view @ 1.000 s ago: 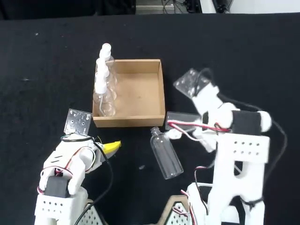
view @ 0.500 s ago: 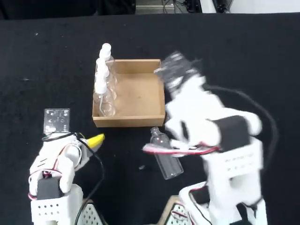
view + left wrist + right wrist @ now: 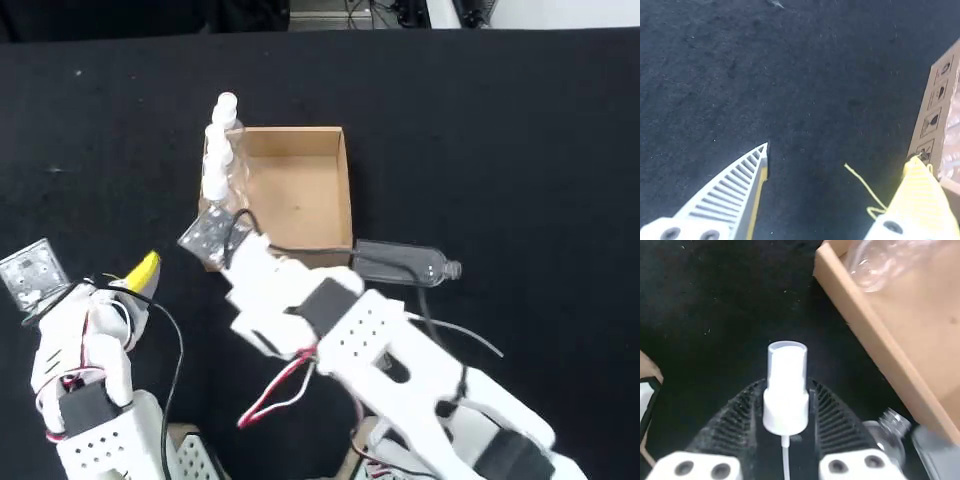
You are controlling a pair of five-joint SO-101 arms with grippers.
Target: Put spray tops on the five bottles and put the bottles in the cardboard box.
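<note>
One uncapped bottle lies flat with its neck by the arm-side wall of the cardboard box, close beside the right tool, which grips a spray top.

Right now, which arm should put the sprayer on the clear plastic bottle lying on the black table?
Right. The right gripper is shut on a white spray top, and the uncapped clear plastic bottle lies beside the brown cardboard box. The left gripper is open and empty.
</note>
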